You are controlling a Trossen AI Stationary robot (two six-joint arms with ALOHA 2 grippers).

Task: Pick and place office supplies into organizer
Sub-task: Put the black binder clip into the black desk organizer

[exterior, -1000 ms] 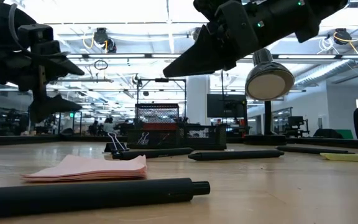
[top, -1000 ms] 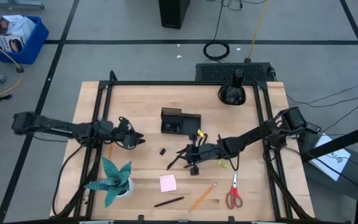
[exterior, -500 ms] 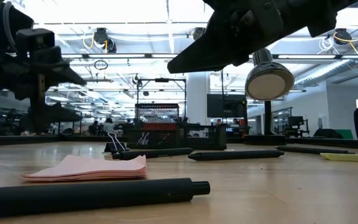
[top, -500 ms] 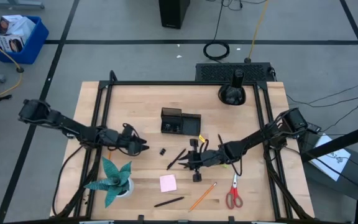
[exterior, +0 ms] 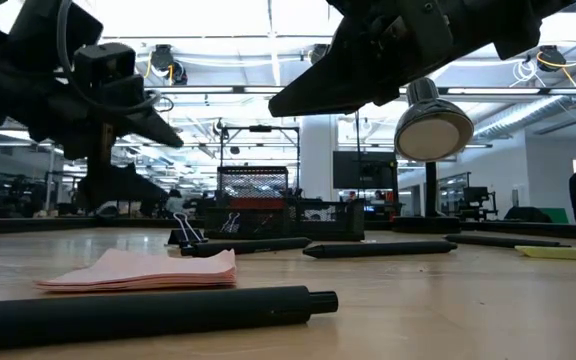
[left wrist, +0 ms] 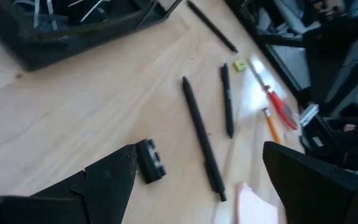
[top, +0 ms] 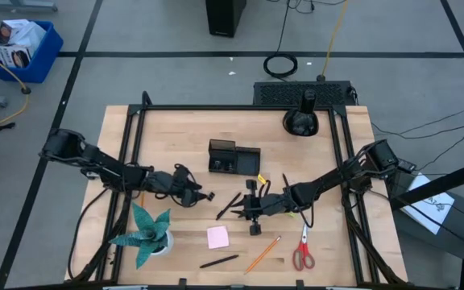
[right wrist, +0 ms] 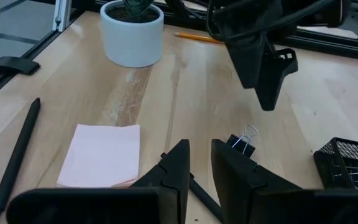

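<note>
Black binder clip (left wrist: 150, 160) lay between spread fingers of left gripper (left wrist: 197, 186); right gripper (right wrist: 196, 163) nearly closed, holding nothing, above pens (top: 230, 205).

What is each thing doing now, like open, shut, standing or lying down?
left gripper, open, above the binder clip
right gripper, over the black pens
scissors, shut, lying flat
sticky-note pad, lying flat
organizer, standing upright
plant, upright in pot
</note>
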